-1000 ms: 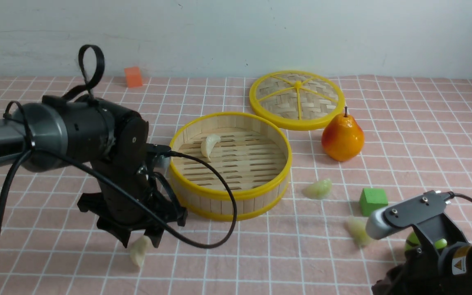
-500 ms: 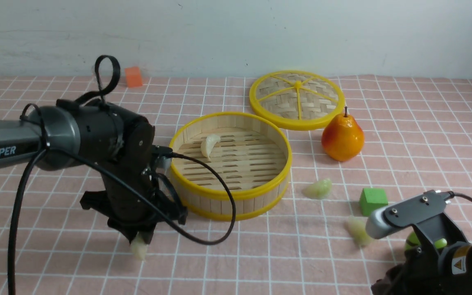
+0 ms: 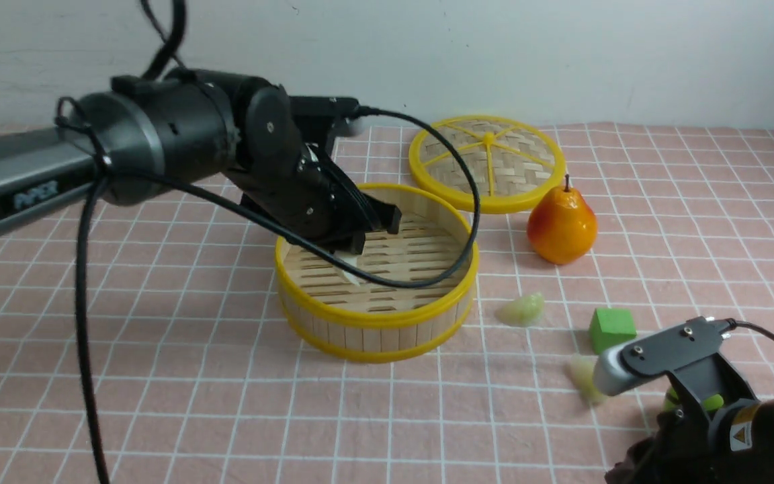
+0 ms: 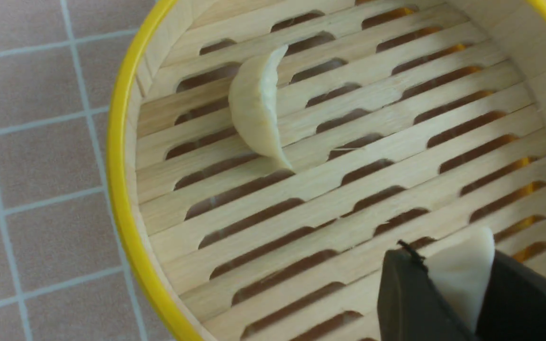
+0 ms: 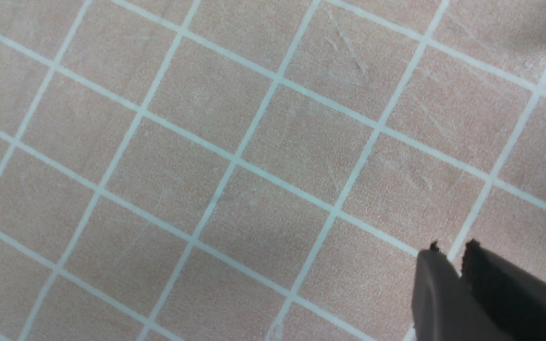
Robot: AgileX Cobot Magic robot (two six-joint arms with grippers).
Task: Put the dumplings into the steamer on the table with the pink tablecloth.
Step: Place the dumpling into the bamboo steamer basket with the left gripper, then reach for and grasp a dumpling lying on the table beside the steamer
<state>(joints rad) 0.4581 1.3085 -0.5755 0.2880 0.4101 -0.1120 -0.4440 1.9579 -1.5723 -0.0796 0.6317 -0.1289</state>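
A pale, waxy-smooth held dumpling (image 4: 465, 284) is being clenched by the left gripper (image 4: 453, 267) just above the slatted bamboo floor of the steamer (image 3: 373, 321), toward its 9 o'clock side, seemingly for dropping beside the crescent-shaped resting dumpling (image 4: 256, 113). A greenish translucent dumpling (image 3: 523, 309) and a paler dumpling (image 3: 583, 378) are lying on the pink tablecloth (image 3: 158, 376) at about 4 o'clock from the steamer. The right gripper (image 5: 450, 258) is being held pinched together and empty, low over the cloth.
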